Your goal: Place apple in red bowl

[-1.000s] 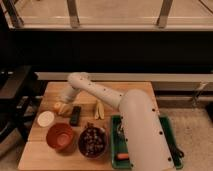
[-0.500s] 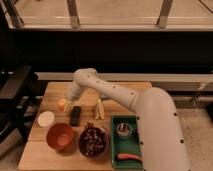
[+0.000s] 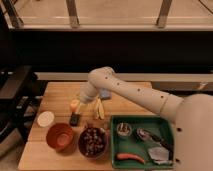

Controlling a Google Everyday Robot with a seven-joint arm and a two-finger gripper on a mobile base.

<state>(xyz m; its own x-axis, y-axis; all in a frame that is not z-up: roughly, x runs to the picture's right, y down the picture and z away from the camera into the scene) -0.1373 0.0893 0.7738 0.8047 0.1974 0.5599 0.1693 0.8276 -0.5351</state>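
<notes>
— Looking at the middle left of the frame: where is the pincer (image 3: 79,101)?

— At the end of the white arm (image 3: 131,91), well above the wooden counter (image 3: 60,92). The apple (image 3: 75,105) sits right at its tip, touching it or held by it; I cannot tell which, nor how far the pincer stands apart.

— And the red bowl (image 3: 60,137)?

— Lower left, near the counter's front edge, below the apple and apart from it. Its smooth inside shows. The dark maroon bowl (image 3: 92,142) with lumpy contents sits just beside it to the right.

— What is hard to read?

— A small dark object (image 3: 75,119) just under the apple; I cannot name it. The banana (image 3: 99,108) is in full view. The green tray (image 3: 142,140) at lower right is cut by the arm's bulk, and its contents are blurred. A cream-white disc (image 3: 45,119) lies at the left.
</notes>
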